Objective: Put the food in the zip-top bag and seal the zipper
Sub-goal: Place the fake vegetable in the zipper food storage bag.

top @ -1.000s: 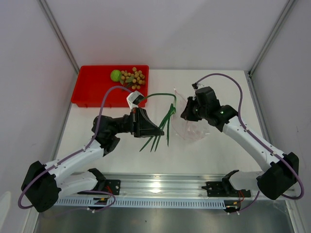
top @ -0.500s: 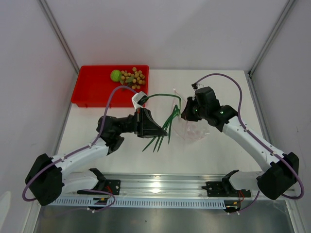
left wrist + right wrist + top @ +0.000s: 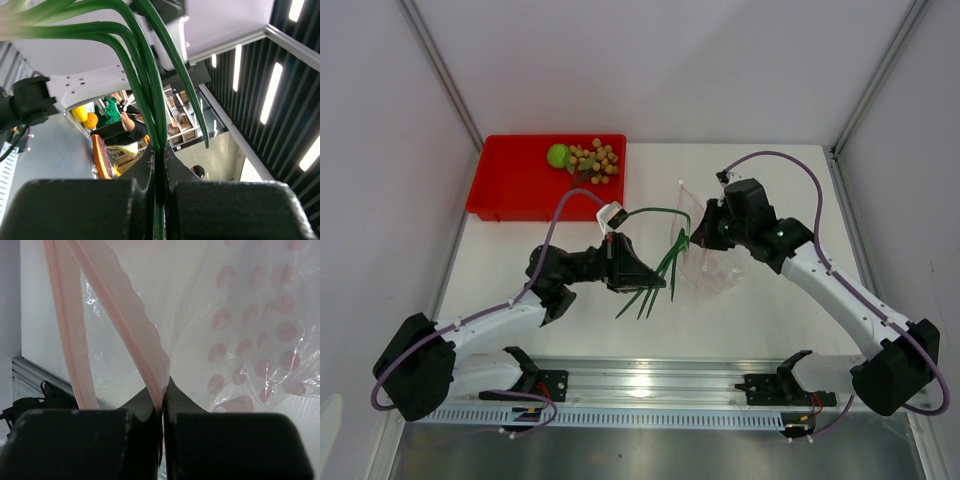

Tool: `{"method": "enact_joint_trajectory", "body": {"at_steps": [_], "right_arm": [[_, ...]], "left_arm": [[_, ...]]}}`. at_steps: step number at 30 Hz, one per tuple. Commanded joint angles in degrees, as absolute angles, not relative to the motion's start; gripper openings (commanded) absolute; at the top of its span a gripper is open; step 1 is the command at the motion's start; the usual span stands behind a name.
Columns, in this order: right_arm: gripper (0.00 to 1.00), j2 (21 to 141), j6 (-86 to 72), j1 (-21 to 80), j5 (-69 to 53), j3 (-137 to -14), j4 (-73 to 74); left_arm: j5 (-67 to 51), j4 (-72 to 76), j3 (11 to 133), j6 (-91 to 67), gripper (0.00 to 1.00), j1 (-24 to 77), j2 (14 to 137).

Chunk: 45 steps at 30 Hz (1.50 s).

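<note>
Thin clear plastic zip-top bag (image 3: 250, 315) shows glossy crinkles; its zipper (image 3: 125, 315) is a smooth pinkish strip. The sprig (image 3: 147, 95) has waxy-smooth leaves. The red tray (image 3: 505, 185) is shiny plastic.

Red tray (image 3: 505, 185) on white table (image 3: 760, 312)

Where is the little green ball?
In the top view, the lime-green fruit sits in the red tray at the back left, beside the tan fruit bunch.
</note>
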<state>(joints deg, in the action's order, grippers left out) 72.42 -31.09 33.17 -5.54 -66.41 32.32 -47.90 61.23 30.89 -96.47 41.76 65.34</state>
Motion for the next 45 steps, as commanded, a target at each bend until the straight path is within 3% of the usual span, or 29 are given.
{"method": "enact_joint_trajectory", "body": {"at_steps": [1, 5, 11, 19, 27, 33, 40, 45], "right_arm": [[0.00, 69.8, -32.2, 33.4, -7.3, -67.6, 31.3], [0.00, 69.2, -32.3, 33.4, -7.2, -67.5, 31.5], [0.00, 68.6, -30.3, 34.9, -5.8, -67.0, 30.1], [0.00, 69.0, -27.8, 38.3, -5.7, -65.1, 28.1], [0.00, 68.6, -26.9, 41.3, -4.8, -64.2, 28.2], [0.00, 68.7, -28.5, 41.5, -5.1, -64.5, 28.7], [0.00, 69.5, -28.7, 42.7, -5.1, -64.3, 28.0], [0.00, 70.5, -28.8, 43.1, -4.6, -64.5, 27.9]], "left_arm": [[-45.7, 64.8, 29.5, -97.5, 0.01, 42.2, 68.1], [-44.7, 60.1, 29.0, -97.7, 0.01, 42.3, 69.9], [-41.3, 24.7, 38.0, -86.9, 0.01, 42.4, 66.0], [-31.2, -5.4, 49.4, -77.9, 0.01, 42.4, 67.9], [-21.5, -9.1, 53.9, -74.6, 0.01, 42.1, 73.8], [-16.5, -12.4, 57.4, -71.1, 0.07, 42.1, 80.7], [-10.2, -20.9, 63.6, -72.3, 0.23, 41.5, 84.9], [-8.4, -21.4, 65.8, -68.1, 0.55, 42.0, 83.9]]}}
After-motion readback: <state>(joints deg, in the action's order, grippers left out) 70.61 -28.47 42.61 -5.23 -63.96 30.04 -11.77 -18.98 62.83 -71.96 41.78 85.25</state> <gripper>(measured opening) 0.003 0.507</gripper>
